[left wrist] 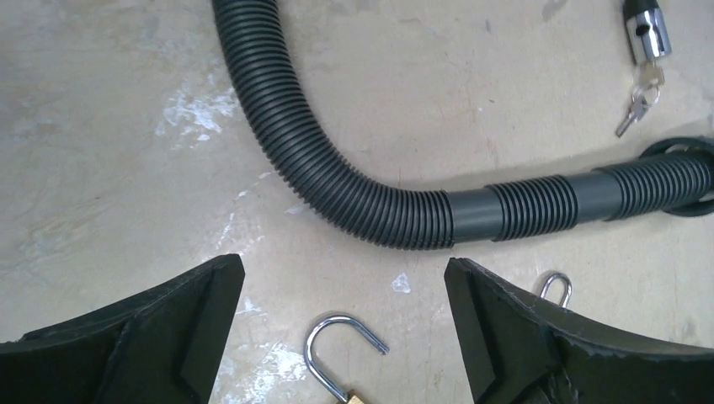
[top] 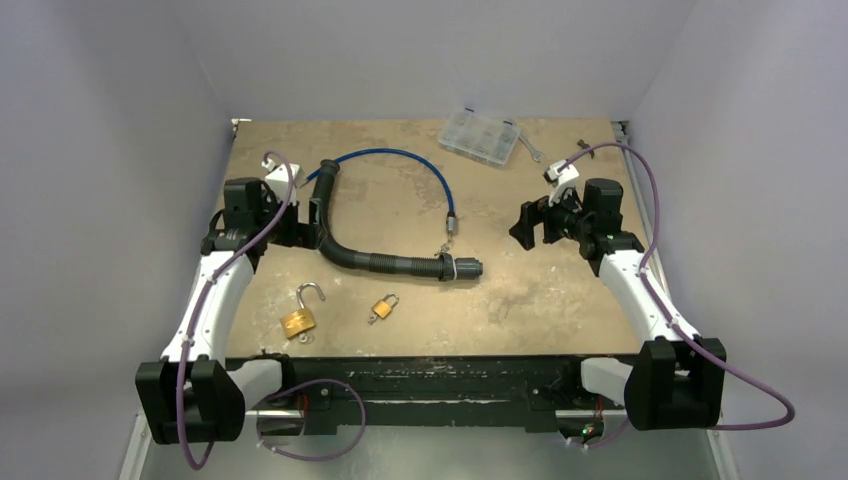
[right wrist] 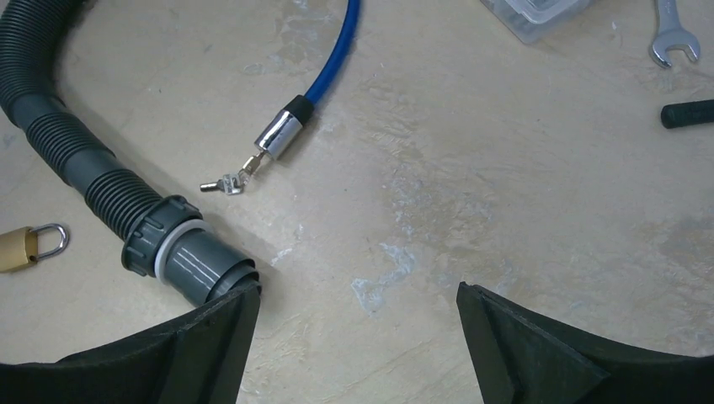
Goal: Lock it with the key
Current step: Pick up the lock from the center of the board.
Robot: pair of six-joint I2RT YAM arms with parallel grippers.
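A brass padlock with its shackle swung open (top: 300,315) lies near the table's front left; its shackle (left wrist: 341,353) shows between my left fingers. A smaller brass padlock with its shackle shut (top: 382,306) lies to its right and shows in the right wrist view (right wrist: 25,247). Small keys (right wrist: 227,181) hang on the chrome end of a blue cable (top: 400,158); they also show in the left wrist view (left wrist: 637,103). My left gripper (top: 300,222) is open and empty above the table. My right gripper (top: 532,222) is open and empty at the right.
A grey corrugated hose (top: 375,260) curves across the middle, its collar end (right wrist: 181,252) by my right gripper's left finger. A clear plastic parts box (top: 481,134) and a spanner (right wrist: 671,38) lie at the back right. A black handle (right wrist: 686,113) lies to the right.
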